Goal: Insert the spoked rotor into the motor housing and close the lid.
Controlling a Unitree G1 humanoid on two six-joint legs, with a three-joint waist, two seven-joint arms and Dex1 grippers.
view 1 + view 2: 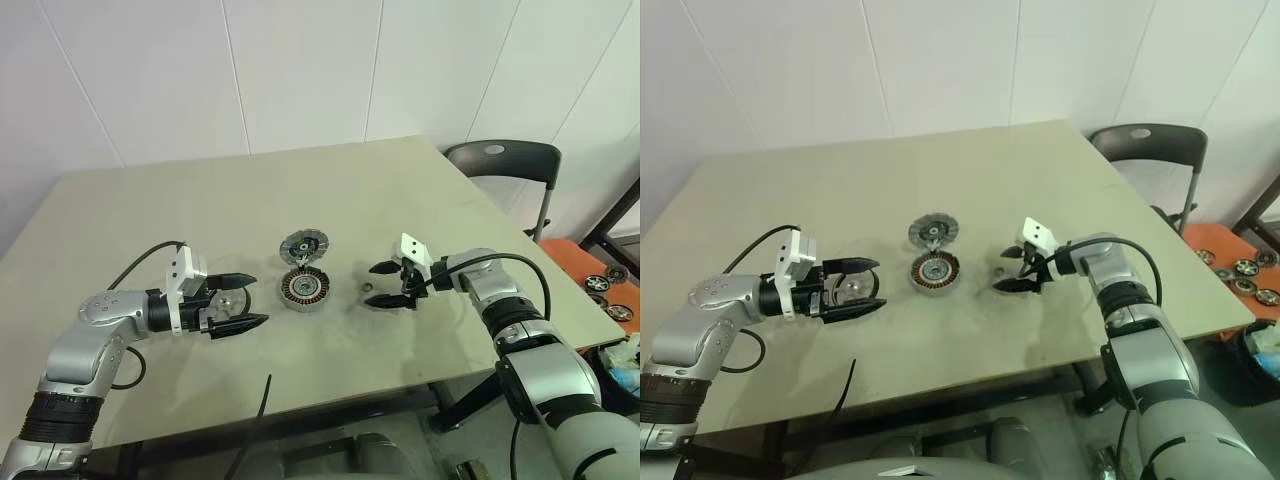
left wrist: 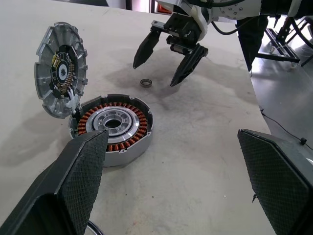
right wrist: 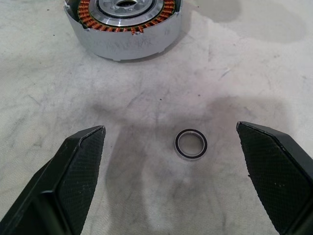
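Fingers on the left gripper [image 1: 260,299] stand spread as wide as they go, pointing across the table [image 1: 150,210] toward the middle, with nothing pinched at the tips. A shiny round piece [image 1: 228,299] glints back between them near their roots. I cannot tell whether that is the spoked rotor or part of the hand, and I cannot pick the rotor out for certain anywhere else.

Just beyond those fingertips sits the motor housing [image 1: 305,288], coppery windings showing and its centre hole bare, so nothing is seated yet. The lid [image 1: 303,245] stands tipped up at the housing's far rim and touches it. To my eye, any part should come down over the bore from the near side and stay level, so it clears that raised disc and the windings.

Next along, a small dark-edged ring [image 3: 190,144] lies flat on the table, apart from the housing. The right gripper [image 2: 154,75] hangs over it, jaws fully apart and empty, one finger on either side. A clean pick needs the pads square on the ring's edge, because it is thin and could skid.

Farther right are a dark chair [image 1: 500,160] and an orange tray [image 1: 570,255] of small wheels, well clear.
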